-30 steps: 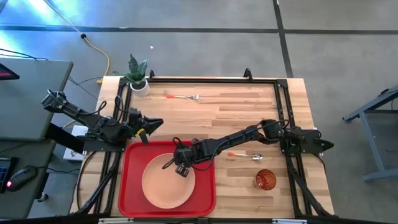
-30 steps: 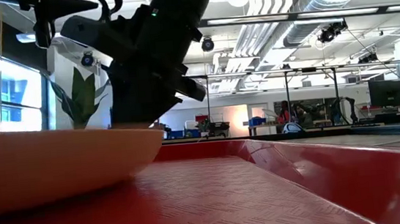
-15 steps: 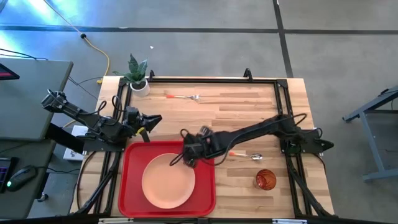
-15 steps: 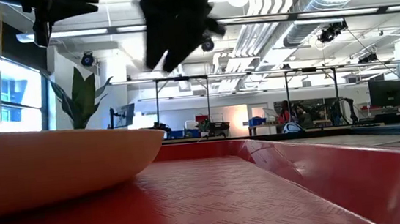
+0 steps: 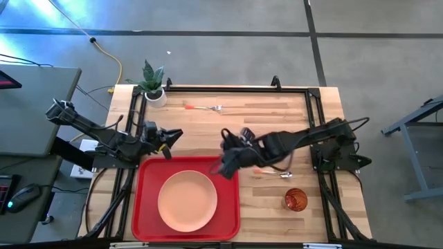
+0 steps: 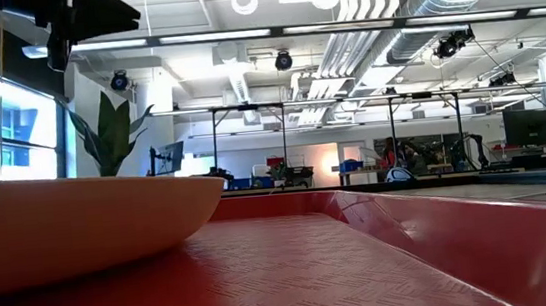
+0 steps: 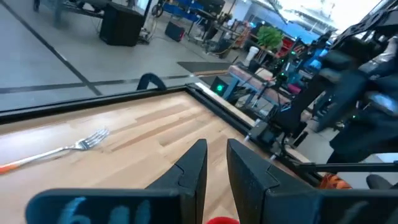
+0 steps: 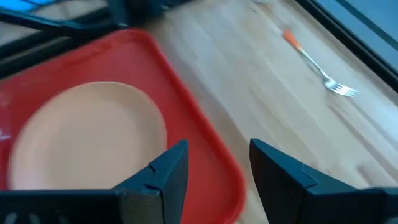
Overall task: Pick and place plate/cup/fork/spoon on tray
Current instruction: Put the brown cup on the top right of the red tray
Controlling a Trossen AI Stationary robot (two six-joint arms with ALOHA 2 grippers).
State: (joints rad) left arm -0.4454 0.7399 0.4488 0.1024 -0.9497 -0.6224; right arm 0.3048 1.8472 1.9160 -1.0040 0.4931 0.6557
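Observation:
The peach-orange plate (image 5: pixel 187 200) lies flat in the red tray (image 5: pixel 149 207) at the near left, and shows in the right wrist view (image 8: pixel 87 134) and the low view (image 6: pixel 69 228). My right gripper (image 5: pixel 223 168) is open and empty in the air over the tray's far right corner (image 8: pixel 205 149), its fingers apart in its wrist view (image 8: pixel 214 168). My left gripper (image 5: pixel 174 134) waits shut just beyond the tray's far edge. The spoon (image 5: pixel 284 174) lies on the table, its handle partly under my right arm. The cup (image 5: pixel 295 200) stands upright at the near right. The fork (image 5: pixel 205 107) lies near the far edge.
A small white pot with a green plant (image 5: pixel 154 86) stands at the far left corner. A black frame (image 5: pixel 235 88) runs along the table's far and side edges. Bare wood lies between the fork and the tray.
My right gripper has left the plate's far rim, risen, and drawn back toward the table's right edge; it has gone up out of the low view. The plate has stayed flat in the tray.

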